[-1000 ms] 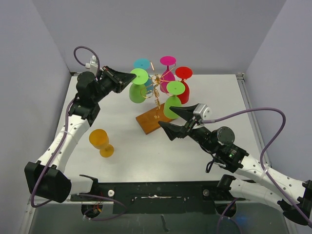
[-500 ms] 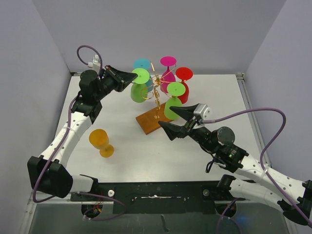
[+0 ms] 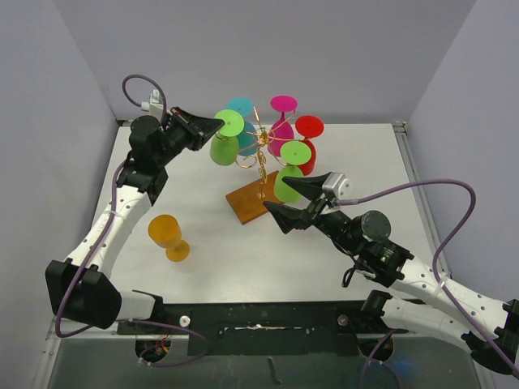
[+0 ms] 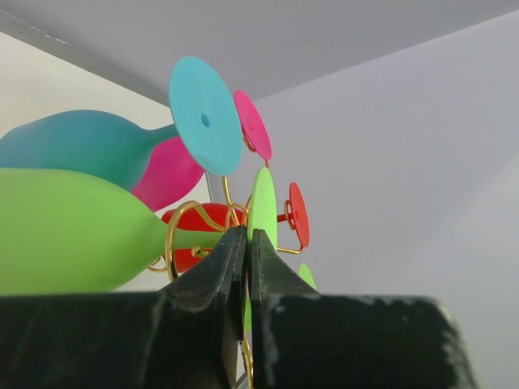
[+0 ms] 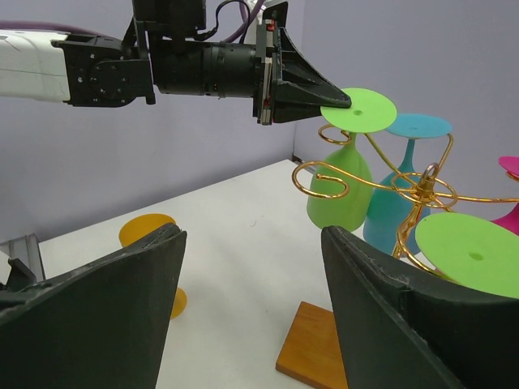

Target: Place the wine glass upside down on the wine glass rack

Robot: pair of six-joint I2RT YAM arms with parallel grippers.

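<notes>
The wine glass rack is gold wire on a brown wooden base. It carries teal, pink, red and green glasses upside down. My left gripper is shut on the foot rim of a green wine glass, which hangs bowl down at the rack's left. In the left wrist view my left gripper pinches the foot, and a gold curl loops round the stem. My right gripper is open and empty in front of the base. An orange wine glass stands on the table.
In the right wrist view, the orange glass is at the left, the wooden base is low in the middle, and the green glass hangs behind a gold scroll. Grey walls close off the back and both sides of the table.
My left gripper has drawn the green glass a little to the left and back. The other glasses on the rack have shifted slightly right. The right arm has not moved.
</notes>
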